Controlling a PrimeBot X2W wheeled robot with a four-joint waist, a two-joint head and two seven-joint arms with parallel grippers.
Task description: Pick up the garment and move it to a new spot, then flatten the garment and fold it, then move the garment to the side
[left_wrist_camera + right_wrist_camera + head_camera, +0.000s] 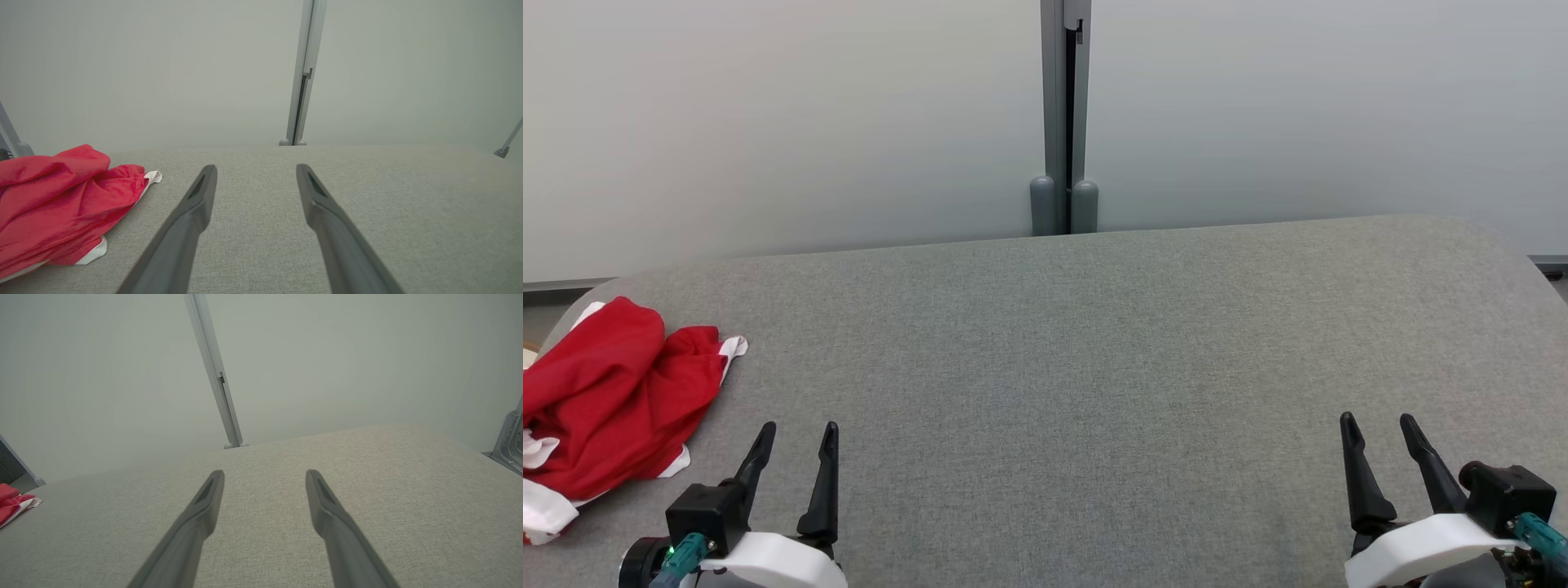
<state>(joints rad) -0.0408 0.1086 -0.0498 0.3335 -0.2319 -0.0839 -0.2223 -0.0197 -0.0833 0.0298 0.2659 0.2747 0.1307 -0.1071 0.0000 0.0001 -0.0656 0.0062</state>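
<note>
**Both grippers idle and spread, garment bunched at the left edge**

The left gripper hangs low over the near edge of the desk, its two dark fingers spread apart with nothing between them. In its own wrist view only bare grey fabric shows in the gap. The right gripper sits the same way toward the near right corner, jaws wide and empty. Both point at the far edge, a neutral ready stance that leaves the broad middle of the desk free, probably as the spot for laying out and folding.

The red garment with white trim lies crumpled in a heap along the left edge, its far end close to the far left corner. Part of it is cut off by the picture, so I cannot tell whether it overhangs. It sits just beside the left gripper and well apart from the right one, so the left arm looks the natural one to make the first pick.

Behind the far edge stands a grey partition post between pale panels. No step of the task looks begun.
</note>
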